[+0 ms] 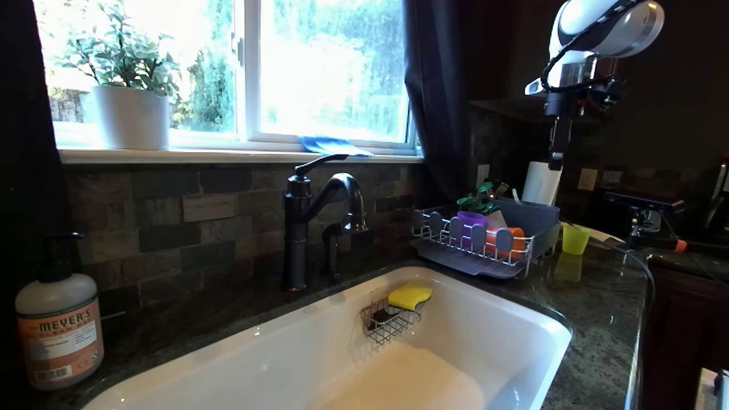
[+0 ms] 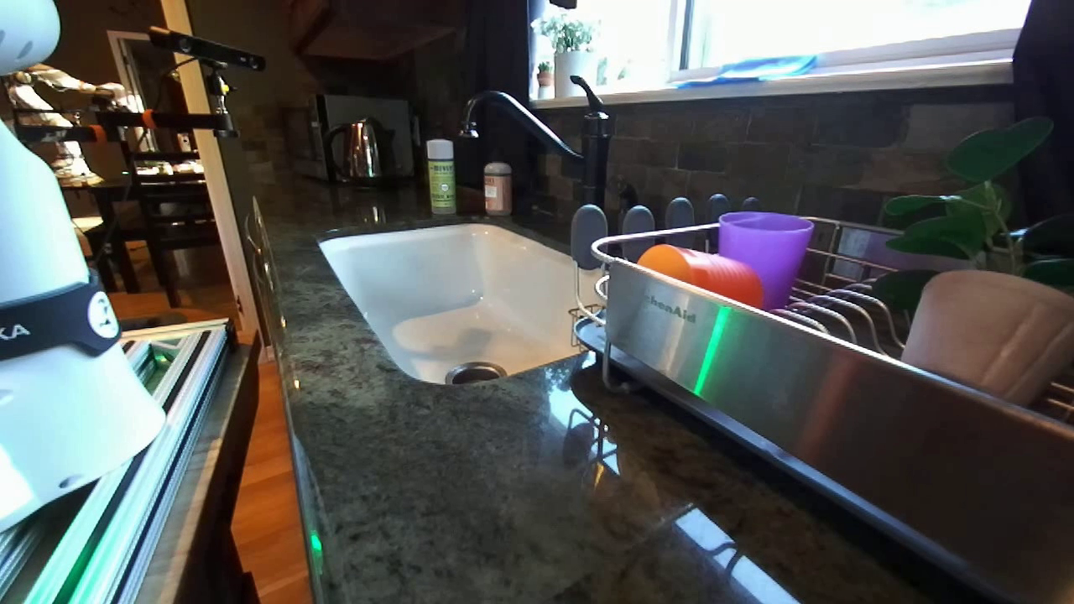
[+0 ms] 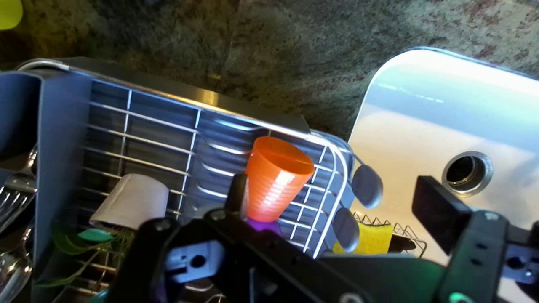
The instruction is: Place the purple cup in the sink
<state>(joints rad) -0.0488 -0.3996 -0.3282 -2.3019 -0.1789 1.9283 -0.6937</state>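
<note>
Gripper [image 3: 336, 198] looms close in wrist view: fingers wide apart, nothing held. Purple cup [image 2: 766, 256] stands upright in dish rack [image 2: 839, 411], well below gripper, nearer rack-side finger. Orange cup [image 3: 278, 181] beside it. Sink [image 3: 421, 113] on other finger's side. Next move, I guess: down, toward window [image 1: 330, 74].

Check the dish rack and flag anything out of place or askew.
The potted plant is odd: it sits tilted in the dish rack, an unusual spot for greenery. The orange cup also lies on its side there, though that is less strange in a rack. No spill shows.
</note>
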